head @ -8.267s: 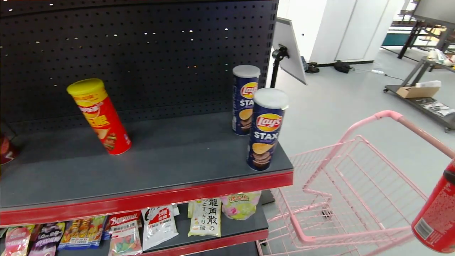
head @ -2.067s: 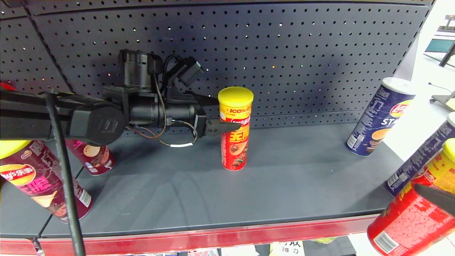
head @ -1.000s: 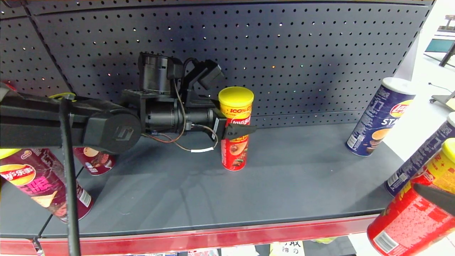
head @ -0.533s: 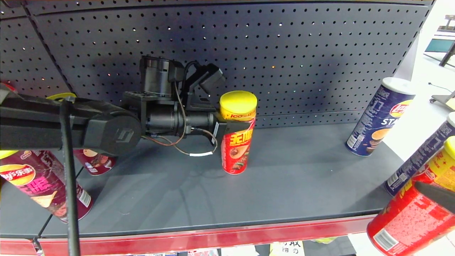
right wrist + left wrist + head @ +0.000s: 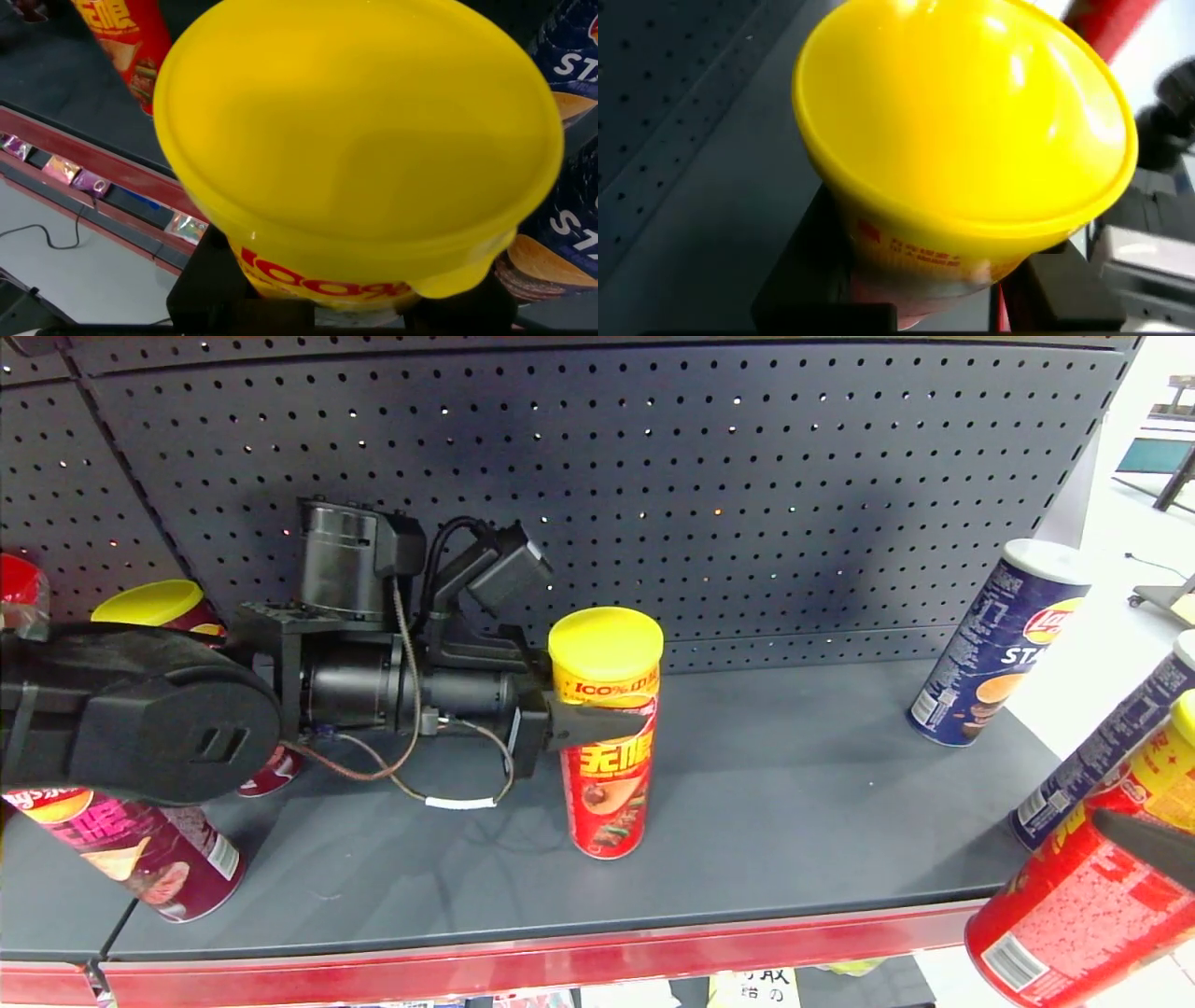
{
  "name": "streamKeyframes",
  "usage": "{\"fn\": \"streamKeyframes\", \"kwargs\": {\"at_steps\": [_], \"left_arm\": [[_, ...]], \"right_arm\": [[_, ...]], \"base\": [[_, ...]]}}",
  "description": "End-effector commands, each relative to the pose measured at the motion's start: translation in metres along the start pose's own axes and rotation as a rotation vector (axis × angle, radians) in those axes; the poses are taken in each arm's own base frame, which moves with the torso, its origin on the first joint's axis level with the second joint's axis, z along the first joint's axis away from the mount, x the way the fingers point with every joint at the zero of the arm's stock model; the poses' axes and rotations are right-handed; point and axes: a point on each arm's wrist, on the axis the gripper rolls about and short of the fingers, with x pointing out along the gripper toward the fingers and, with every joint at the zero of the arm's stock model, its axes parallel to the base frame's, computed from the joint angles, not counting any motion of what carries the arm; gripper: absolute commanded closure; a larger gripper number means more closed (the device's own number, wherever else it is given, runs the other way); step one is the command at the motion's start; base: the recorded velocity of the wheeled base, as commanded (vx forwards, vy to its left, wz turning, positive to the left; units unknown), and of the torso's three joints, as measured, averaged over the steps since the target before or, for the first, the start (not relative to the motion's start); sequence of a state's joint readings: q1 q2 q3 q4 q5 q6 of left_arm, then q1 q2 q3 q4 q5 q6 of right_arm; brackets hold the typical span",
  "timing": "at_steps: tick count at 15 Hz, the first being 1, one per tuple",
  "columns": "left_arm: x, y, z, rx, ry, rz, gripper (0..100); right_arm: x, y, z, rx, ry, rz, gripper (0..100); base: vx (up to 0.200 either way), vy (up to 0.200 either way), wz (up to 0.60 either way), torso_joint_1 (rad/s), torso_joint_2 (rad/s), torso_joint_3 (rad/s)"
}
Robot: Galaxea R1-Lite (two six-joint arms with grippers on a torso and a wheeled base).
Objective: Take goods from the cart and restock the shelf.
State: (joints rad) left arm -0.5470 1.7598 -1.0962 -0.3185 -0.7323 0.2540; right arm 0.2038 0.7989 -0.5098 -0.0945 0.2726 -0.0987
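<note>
On the shelf (image 5: 794, 821), left fingers (image 5: 597, 717) clamp a red canister (image 5: 607, 784) (lidded); contents hidden.

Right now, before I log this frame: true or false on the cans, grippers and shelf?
1. The left gripper is shut on a red can. True.
2. The right gripper is empty. False: it is shut on a second red can.
3. Blue cans stand at the right end of the shelf. True.
4. The front edge of the shelf is blue. False: it is red.
5. The red can lies on its side. False: it is upright, yellow lid on top.
</note>
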Motion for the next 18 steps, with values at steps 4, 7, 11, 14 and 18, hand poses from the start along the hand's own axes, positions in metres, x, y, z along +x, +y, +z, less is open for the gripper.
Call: {"fn": "streamKeyframes", "kwargs": {"at_steps": [4,7,11,14,18], "left_arm": [[-0.011,-0.012,-0.011,0.028,0.019,-0.038,100],[-0.014,-0.015,-0.008,0.032,0.009,-0.047,100],[-0.019,-0.018,-0.005,0.029,-0.002,-0.060,100],[-0.023,-0.024,-0.013,0.011,0.010,-0.081,100],[-0.025,-0.027,-0.018,0.004,0.017,-0.093,100]], "right_arm": [[0.000,0.000,0.001,-0.002,-0.001,0.002,100],[0.001,0.000,0.001,-0.001,0.000,0.002,100],[0.001,0.000,0.001,0.001,0.001,0.002,100],[0.001,0.000,0.000,0.000,0.004,0.003,100],[0.001,0.000,0.000,0.000,0.006,0.003,100]], "base": [[0.000,0.000,0.00,0.000,0.00,0.000],[0.000,0.000,0.00,0.000,0.00,0.000],[0.000,0.000,0.00,0.000,0.00,0.000],[0.000,0.000,0.00,0.000,0.00,0.000],[0.000,0.000,0.00,0.000,0.00,0.000]]}}
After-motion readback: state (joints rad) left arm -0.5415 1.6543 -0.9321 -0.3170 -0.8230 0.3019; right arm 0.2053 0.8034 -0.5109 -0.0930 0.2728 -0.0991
